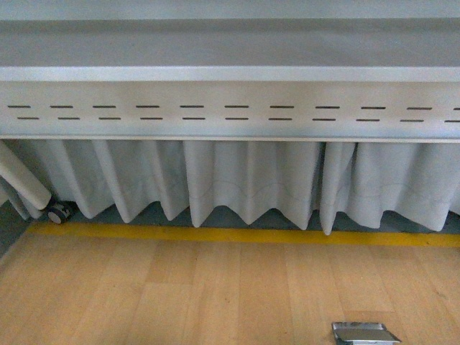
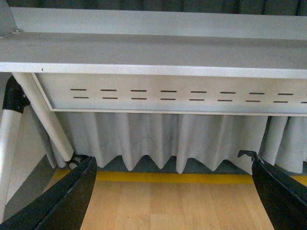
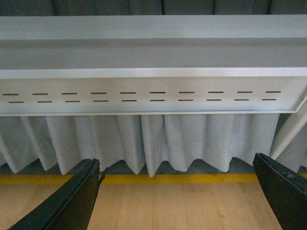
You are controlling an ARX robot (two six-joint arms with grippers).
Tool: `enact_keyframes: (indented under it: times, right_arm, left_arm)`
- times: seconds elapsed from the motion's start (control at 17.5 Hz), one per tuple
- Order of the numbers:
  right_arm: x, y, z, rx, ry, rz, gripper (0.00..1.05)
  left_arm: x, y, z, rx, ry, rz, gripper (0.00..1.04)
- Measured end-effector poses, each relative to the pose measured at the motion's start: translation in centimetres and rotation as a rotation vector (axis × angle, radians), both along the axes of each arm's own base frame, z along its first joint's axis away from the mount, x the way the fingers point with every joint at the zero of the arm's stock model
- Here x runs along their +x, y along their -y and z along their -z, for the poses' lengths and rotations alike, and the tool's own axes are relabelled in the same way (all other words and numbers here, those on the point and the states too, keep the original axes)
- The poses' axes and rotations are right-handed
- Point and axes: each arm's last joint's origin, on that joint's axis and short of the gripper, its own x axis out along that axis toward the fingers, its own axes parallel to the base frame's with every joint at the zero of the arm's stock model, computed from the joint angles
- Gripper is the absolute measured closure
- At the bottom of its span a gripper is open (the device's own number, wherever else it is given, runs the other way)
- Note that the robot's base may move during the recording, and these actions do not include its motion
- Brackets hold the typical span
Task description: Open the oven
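"Gaping wide, both of them. The left gripper (image 2: 168, 158) has its black fingers (image 2: 72, 191) spread far apart, with nothing between them and nothing touched."
"And the right gripper (image 3: 177, 160)?"
"Same: splayed and empty, over the wooden surface (image 3: 182, 206), facing the pleated curtain (image 3: 168, 139) and the yellow strip (image 3: 182, 178)."
"The oven?"
"Cannot tell where it is. Only a small silver object (image 1: 365, 333) shows, at the front view's lower edge."
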Motion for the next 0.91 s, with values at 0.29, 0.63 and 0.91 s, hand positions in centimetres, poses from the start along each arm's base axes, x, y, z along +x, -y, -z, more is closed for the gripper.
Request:
enact_keyframes:
  times: [0.29,0.63,0.91]
  right_arm:
    - [0.0,0.0,0.0,0.0,0.0,0.0,0.06]
    - [0.0,0.0,0.0,0.0,0.0,0.0,0.06]
    - [0.0,0.0,0.0,0.0,0.0,0.0,0.06]
  left_arm:
    - [0.0,0.0,0.0,0.0,0.0,0.0,0.07]
    - [0.0,0.0,0.0,0.0,0.0,0.0,0.07]
    - [0.0,0.0,0.0,0.0,0.0,0.0,0.07]
